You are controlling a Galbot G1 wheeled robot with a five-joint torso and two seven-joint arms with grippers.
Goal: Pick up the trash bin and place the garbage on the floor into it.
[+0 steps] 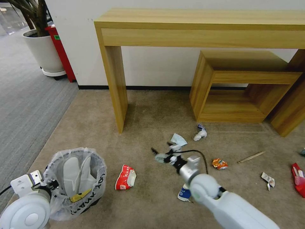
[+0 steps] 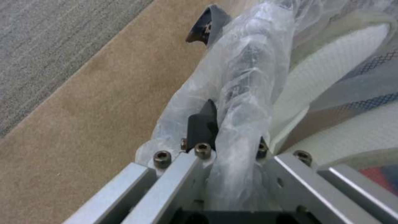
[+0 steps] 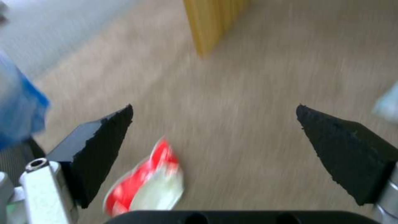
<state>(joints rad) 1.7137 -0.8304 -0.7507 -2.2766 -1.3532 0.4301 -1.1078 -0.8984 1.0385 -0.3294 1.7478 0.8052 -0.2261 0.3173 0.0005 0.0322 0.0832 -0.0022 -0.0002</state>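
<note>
Jaws wide — crushed red cup (image 3: 145,180) below.

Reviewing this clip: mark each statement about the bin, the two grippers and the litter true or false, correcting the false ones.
1. The left gripper is clamped on the trash bin rim. True.
2. The right gripper holds the red paper cup. False: it is open and empty, with the cup lying on the floor.
3. Two white slippers are inside the bin. True.
4. The orange can is on the wooden table. False: it lies on the floor.
5. The bin has no liner. False: a translucent bag lines it.
</note>
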